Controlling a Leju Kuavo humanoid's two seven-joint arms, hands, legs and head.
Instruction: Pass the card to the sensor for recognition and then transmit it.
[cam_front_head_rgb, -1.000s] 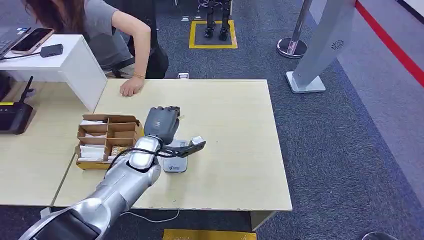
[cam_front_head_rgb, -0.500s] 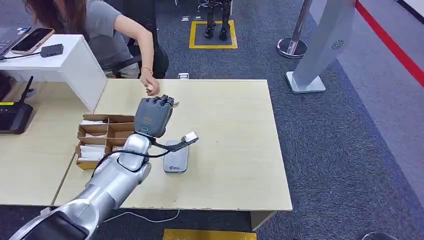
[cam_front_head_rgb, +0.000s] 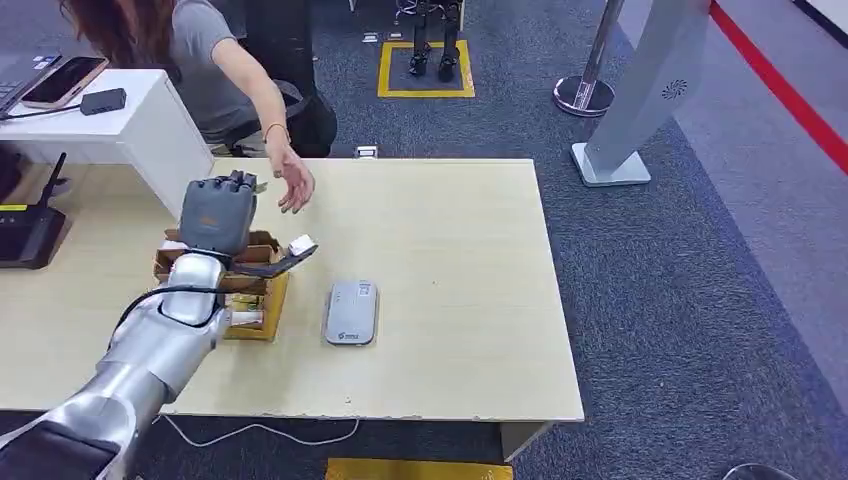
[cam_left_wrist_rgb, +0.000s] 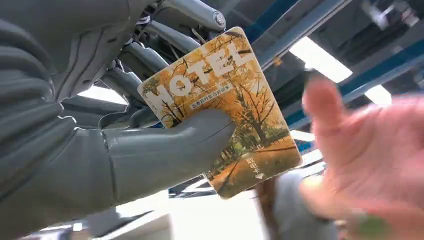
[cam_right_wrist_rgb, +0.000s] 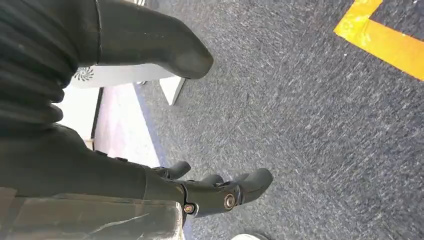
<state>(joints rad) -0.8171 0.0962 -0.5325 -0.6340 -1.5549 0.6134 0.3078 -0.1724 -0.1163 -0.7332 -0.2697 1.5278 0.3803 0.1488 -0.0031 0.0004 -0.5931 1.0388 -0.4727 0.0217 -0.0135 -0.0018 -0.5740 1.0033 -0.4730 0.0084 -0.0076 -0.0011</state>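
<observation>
Left hand (cam_front_head_rgb: 216, 212), gripping the card (cam_left_wrist_rgb: 223, 105), has swung from above the sensor (cam_front_head_rgb: 351, 311) toward ten o'clock, meeting the person's hand (cam_front_head_rgb: 292, 184): handover phase; right hand (cam_right_wrist_rgb: 220, 192) hangs empty, fingers apart.

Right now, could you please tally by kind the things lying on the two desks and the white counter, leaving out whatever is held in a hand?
Card reader: 1
Cardboard organiser box: 1
Router: 1
Phone: 1
Small black box: 1
Laptop: 1
Total: 6
</observation>
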